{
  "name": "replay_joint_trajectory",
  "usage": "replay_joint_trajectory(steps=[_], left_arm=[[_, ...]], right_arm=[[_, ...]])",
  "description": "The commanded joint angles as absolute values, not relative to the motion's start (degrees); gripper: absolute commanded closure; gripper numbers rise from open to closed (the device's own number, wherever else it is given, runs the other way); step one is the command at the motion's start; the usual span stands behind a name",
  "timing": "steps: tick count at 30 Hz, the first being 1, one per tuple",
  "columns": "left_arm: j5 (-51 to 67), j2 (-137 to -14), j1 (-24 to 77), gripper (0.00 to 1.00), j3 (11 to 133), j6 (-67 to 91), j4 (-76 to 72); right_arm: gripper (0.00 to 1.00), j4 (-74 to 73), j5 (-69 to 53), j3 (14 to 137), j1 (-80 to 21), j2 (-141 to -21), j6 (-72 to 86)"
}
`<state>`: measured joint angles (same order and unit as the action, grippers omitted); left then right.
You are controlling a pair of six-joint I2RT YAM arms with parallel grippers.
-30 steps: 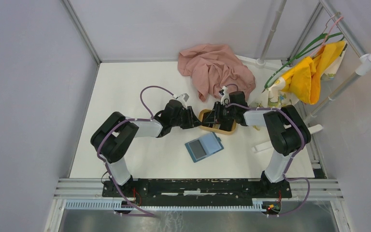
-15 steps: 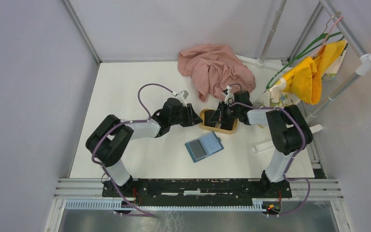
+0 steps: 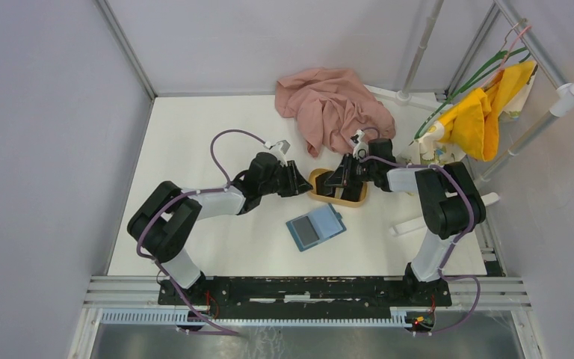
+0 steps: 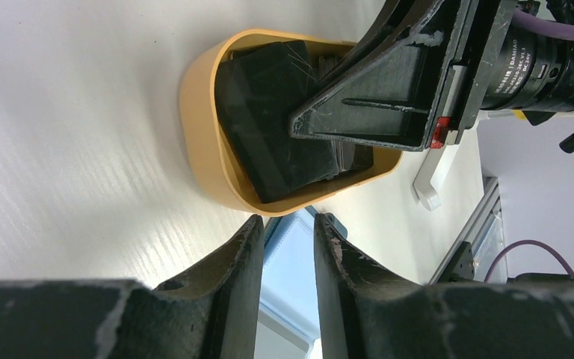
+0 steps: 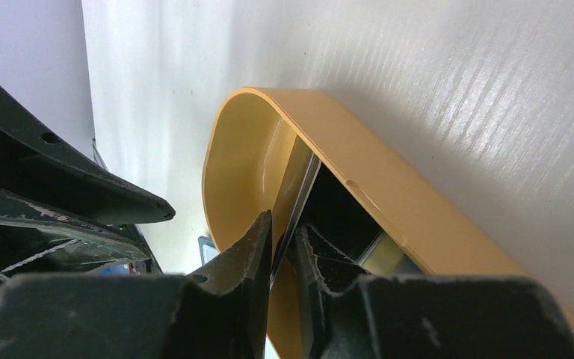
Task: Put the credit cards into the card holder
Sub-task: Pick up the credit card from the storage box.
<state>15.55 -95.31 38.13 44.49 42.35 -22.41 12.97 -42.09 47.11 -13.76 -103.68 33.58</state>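
Up-frame went my right gripper (image 5: 282, 224), around one card (image 5: 299, 187), hold unclear. Nothing had left the tray (image 4: 198, 127); left gripper (image 4: 288, 221) half-open, empty.

A white table (image 3: 194, 149) carries a crumpled pink cloth (image 3: 329, 105) at its far middle and an oval tan wooden tray (image 3: 341, 200) at the centre. A teal-blue rectangular folding wallet (image 3: 315, 227) lies flat just nearer, with a short white plastic bar (image 3: 407, 224) to its right.

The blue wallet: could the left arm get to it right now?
Probably yes. The card holder lies open on the table, just on the near side of the left gripper, which holds nothing. The tan tray and the right gripper sit beside it, not between.
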Motion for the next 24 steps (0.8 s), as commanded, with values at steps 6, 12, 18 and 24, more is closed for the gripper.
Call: replay_joint_trajectory(steps=[6,12,18,24], left_arm=[[15.8,-92.7,38.4,0.62,44.0,42.1,-23.7],[15.9,-92.7,38.4,0.62,43.9,42.0,-23.6],[16.0,-93.0,38.5,0.62,44.0,42.2,-24.0],[15.9,-92.9,38.6,0.62,43.7,42.4,-24.3]], right_arm=[[0.76,15.8,-44.6,46.9,-11.9,-101.6,35.3],[0.77,14.9,-44.0,47.2,-11.5,-102.5,34.9],[0.76,18.3,-44.4,46.9,-12.3,-104.7,38.0],[0.71,17.1,-40.5,49.1,-15.6,-106.8,37.7]])
